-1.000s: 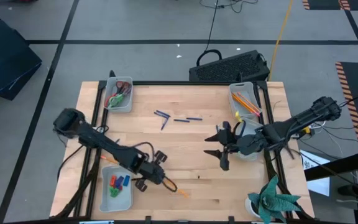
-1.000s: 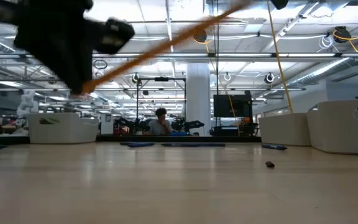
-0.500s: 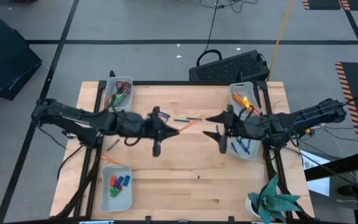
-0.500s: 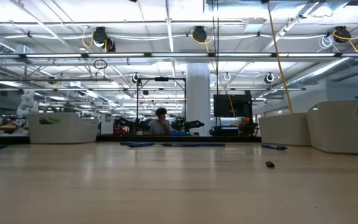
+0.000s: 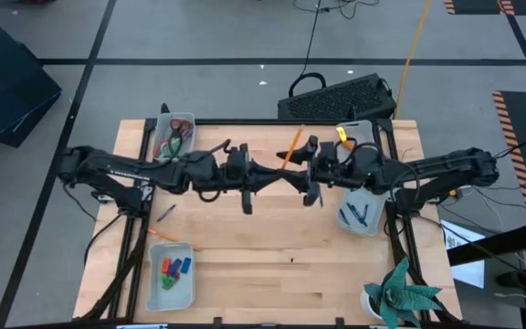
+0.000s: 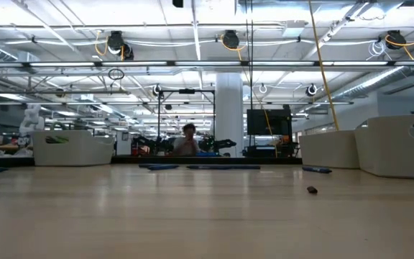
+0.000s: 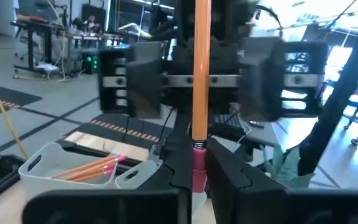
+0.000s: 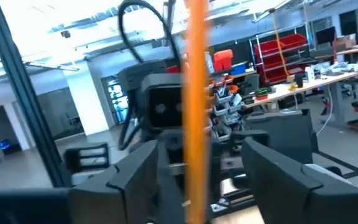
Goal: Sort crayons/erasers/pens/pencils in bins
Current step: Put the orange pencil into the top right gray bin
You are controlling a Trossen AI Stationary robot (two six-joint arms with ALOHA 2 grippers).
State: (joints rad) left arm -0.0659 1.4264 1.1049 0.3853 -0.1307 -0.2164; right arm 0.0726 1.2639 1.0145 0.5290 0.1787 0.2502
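Above the middle of the table's far half, the left gripper (image 5: pixel 279 175) and right gripper (image 5: pixel 301 174) meet nose to nose, an orange pencil (image 5: pixel 290 146) standing between them. The left gripper's fingers (image 7: pixel 180 163) are clamped on the pencil at its pink eraser end; the right gripper's fingers flank the shaft spread apart, not pinching. The pencil looks light, stiff and thin, likely slippery along its painted shaft and prone to pivoting, so a hold near mid-length seems safest. The pencil bin (image 5: pixel 346 134) sits just beyond, more pencils inside.
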